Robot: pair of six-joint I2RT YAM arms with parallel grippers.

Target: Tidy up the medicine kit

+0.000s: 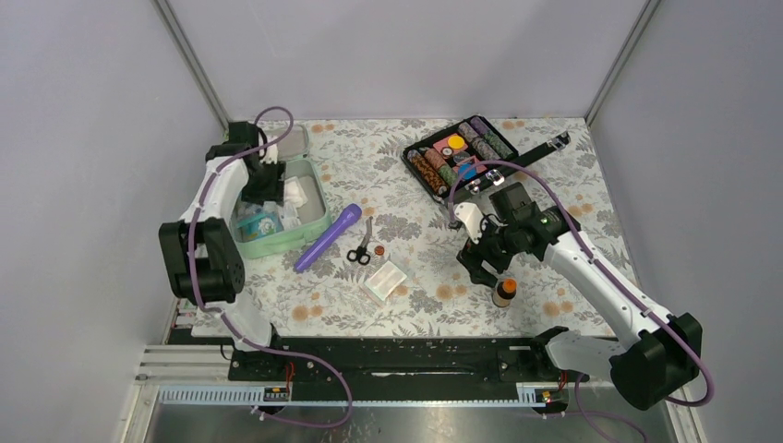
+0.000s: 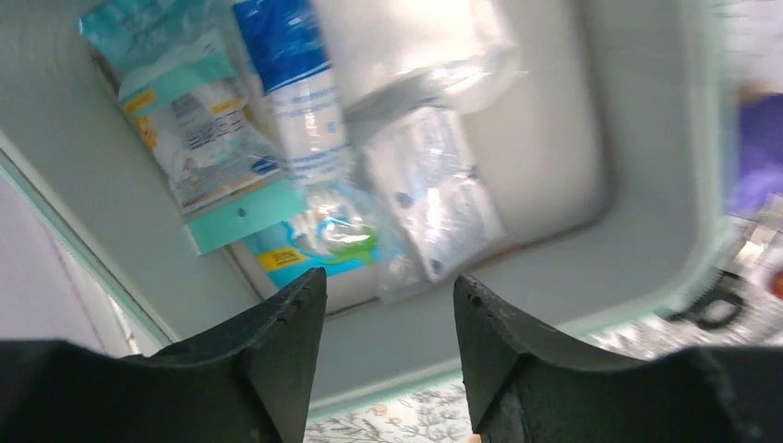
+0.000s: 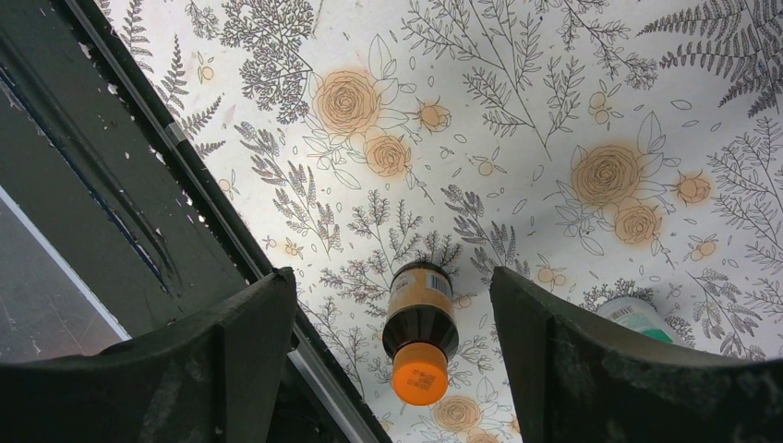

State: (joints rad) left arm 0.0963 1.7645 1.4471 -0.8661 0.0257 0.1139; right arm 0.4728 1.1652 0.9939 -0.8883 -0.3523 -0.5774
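Note:
The pale mint-green medicine kit (image 1: 312, 227) lies open at the left, its lid (image 1: 294, 141) behind it. Inside are teal and white packets (image 1: 259, 224). My left gripper (image 1: 269, 181) hovers over the box, open and empty. In the left wrist view (image 2: 388, 281) it looks down on the box's wall (image 2: 646, 138), a teal packet (image 2: 194, 138), a blue-and-white tube (image 2: 295, 83) and a clear packet (image 2: 443, 203). My right gripper (image 1: 489, 269) is open above a small brown bottle with an orange cap (image 1: 503, 292). The bottle (image 3: 421, 318) stands below the fingers (image 3: 390, 273), untouched.
A purple stick-shaped device (image 1: 328, 237), scissors (image 1: 360, 251), a small brown disc (image 1: 380, 249) and a white gauze packet (image 1: 385, 281) lie mid-table. A black case of coloured rolls (image 1: 462, 155) stands open at the back. A white and teal container (image 3: 637, 314) sits beside the bottle.

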